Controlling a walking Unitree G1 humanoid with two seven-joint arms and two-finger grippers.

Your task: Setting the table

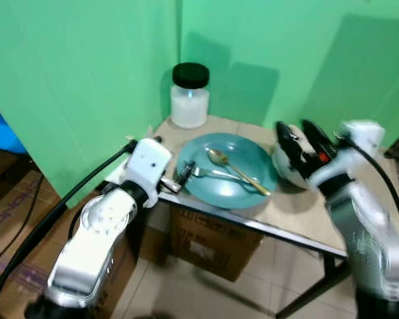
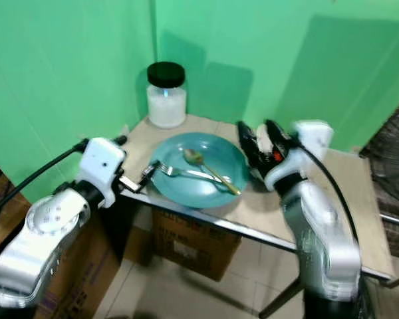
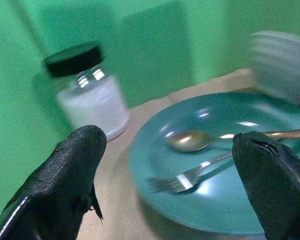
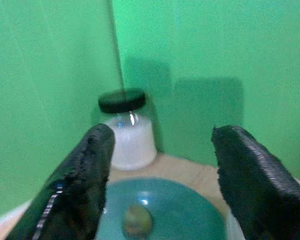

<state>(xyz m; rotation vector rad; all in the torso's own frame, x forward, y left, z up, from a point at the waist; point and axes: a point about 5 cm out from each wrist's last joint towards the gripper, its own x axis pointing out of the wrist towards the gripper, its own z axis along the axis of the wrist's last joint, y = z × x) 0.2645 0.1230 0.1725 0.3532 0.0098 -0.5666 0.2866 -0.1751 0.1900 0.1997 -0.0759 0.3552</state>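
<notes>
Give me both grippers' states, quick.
Left gripper: open, empty, at the plate's near edge by the fork.
Right gripper: open, empty, above the white bowl at the plate's right.

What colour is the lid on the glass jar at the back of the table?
Black: the round lid tops the clear glass jar of white contents, clearest in the left eye view.

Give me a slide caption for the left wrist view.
Open left end effector faces a teal plate holding fork and spoon, jar behind.
</notes>
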